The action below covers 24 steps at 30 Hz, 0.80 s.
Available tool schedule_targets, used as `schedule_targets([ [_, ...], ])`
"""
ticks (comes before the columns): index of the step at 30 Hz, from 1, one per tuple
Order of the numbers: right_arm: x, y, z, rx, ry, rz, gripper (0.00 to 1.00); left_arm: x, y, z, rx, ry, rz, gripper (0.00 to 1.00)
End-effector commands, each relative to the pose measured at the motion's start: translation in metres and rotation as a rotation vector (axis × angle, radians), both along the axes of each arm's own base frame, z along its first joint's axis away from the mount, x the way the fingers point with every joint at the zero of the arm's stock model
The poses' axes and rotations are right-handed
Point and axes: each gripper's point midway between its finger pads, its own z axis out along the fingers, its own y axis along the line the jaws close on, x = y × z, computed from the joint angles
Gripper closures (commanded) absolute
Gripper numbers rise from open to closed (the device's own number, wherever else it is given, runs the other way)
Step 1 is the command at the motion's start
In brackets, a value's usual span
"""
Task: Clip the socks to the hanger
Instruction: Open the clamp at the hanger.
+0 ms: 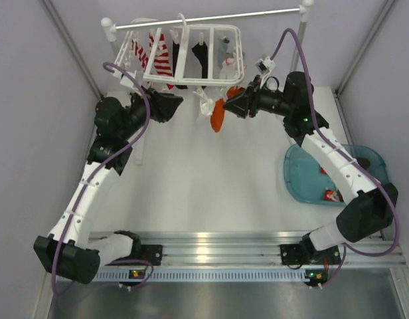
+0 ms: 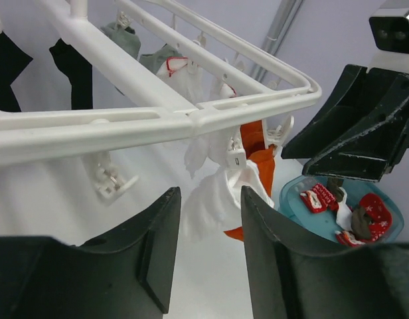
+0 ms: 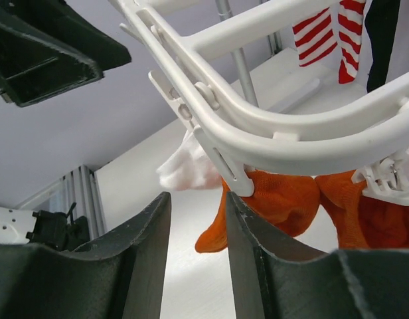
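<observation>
Since the hanger (image 1: 218, 80) hangs by its hook from the silver rail (image 1: 211, 18), its clips dangle clear of the table where either arm can reach them. Striped sock (image 1: 161, 56) and black sock (image 1: 199, 60) are clipped further back, white sock (image 1: 204, 103) and orange sock (image 1: 218, 116) on the near edge. Left claw (image 2: 210, 193) is spread and empty, aimed at the white sock. Right claw (image 3: 198, 203) is also parted and empty, just under the frame corner beside the orange sock; my guess is both are lined up on those near clips. Blue tub (image 1: 301, 176) sits by the right arm, probably for a short reach. It holds red-and-white socks (image 2: 317, 198) and a brown one (image 2: 360, 222), none hung yet, so roughly halfway
</observation>
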Motion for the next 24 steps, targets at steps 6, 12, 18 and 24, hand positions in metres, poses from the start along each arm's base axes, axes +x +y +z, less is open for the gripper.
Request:
schedule_targets([
  [6, 0.017, -0.009, 0.034, 0.033, -0.088, -0.104, 0.62, -0.026, 0.036, 0.032, 0.045, -0.085, 0.089, 0.51],
  [12, 0.023, -0.013, 0.038, 0.038, -0.098, -0.12, 0.61, -0.009, 0.047, 0.025, 0.107, -0.143, 0.153, 0.53],
  [18, 0.029, -0.016, 0.037, 0.029, -0.104, -0.126, 0.6, 0.0, 0.036, 0.034, 0.198, -0.283, 0.092, 0.52],
  [24, 0.036, -0.02, 0.035, 0.027, -0.094, -0.135, 0.59, 0.018, 0.032, 0.037, 0.25, -0.368, 0.085, 0.53],
])
